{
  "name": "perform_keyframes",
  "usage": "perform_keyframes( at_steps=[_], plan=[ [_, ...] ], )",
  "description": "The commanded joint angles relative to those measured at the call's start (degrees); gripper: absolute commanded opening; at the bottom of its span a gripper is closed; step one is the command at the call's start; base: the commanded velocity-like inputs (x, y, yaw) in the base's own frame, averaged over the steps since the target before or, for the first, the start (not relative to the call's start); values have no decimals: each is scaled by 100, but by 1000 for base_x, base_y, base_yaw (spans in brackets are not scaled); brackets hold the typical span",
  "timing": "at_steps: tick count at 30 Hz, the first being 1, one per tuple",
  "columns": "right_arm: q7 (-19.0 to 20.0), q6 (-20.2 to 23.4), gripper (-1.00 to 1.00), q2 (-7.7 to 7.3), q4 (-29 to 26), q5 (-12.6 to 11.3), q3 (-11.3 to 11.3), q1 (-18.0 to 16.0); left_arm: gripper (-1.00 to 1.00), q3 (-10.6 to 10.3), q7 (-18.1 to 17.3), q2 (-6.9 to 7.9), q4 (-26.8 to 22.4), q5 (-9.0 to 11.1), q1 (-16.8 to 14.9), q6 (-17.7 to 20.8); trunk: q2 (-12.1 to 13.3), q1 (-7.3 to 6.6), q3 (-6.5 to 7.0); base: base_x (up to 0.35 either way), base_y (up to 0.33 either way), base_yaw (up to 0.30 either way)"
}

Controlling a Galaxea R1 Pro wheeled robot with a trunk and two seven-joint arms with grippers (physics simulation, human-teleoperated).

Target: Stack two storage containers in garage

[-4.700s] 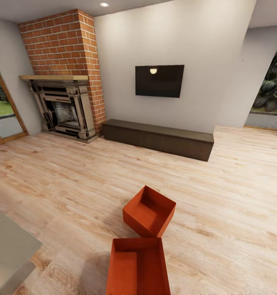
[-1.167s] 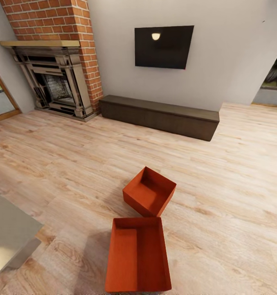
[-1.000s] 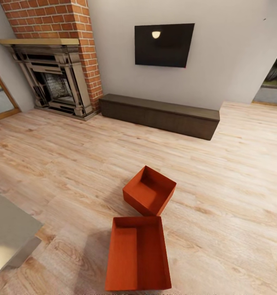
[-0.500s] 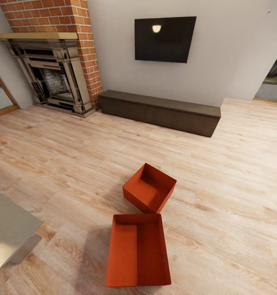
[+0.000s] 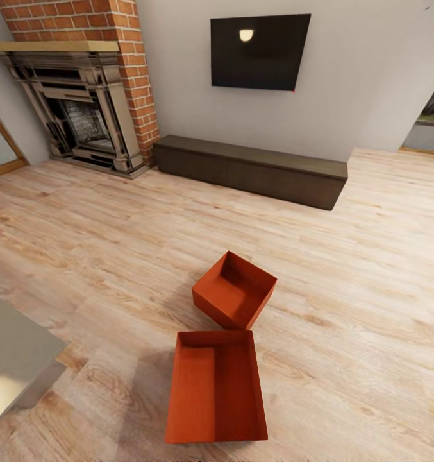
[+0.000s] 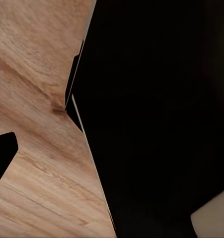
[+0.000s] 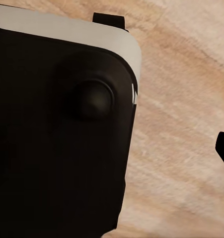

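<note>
Head view | near container (image 5: 217, 388) flat on the plank floor (image 5: 82, 256), far container (image 5: 234, 298) turned corner-on, touching its far edge | grippers: we cannot tell their opening | we judge: close in squarely, grip opposite walls of the near one.

You face living room. Two orange-red open-top containers sit on pale wood-plank floor (image 5: 345, 269) just ahead of you. Nearer container (image 5: 215, 387) lies square to your view, lengthwise. Farther container (image 5: 234, 298) sits turned diagonally, near corner touching or almost touching nearer one's far rim. Beyond them: long low dark-brown cabinet (image 5: 249, 170) against wall, black TV (image 5: 259, 51) above it, brick fireplace (image 5: 82, 96) at far left. Grey slab (image 5: 11, 353) at your lower left.
</note>
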Motion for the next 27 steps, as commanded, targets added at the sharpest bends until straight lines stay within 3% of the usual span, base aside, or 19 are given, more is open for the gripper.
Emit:
perform_keyframes(
  at_steps=[1,27],
  plan=[
    [-25,-30,100,0,18,31,31,-7,100,11,0,-1,0,17,-1,-12,-2,0,-13,0,0,0],
    [-17,-3,100,7,18,44,31,-7,100,24,0,-31,-59,56,-1,-15,-2,0,-220,0,0,0]
  ],
)
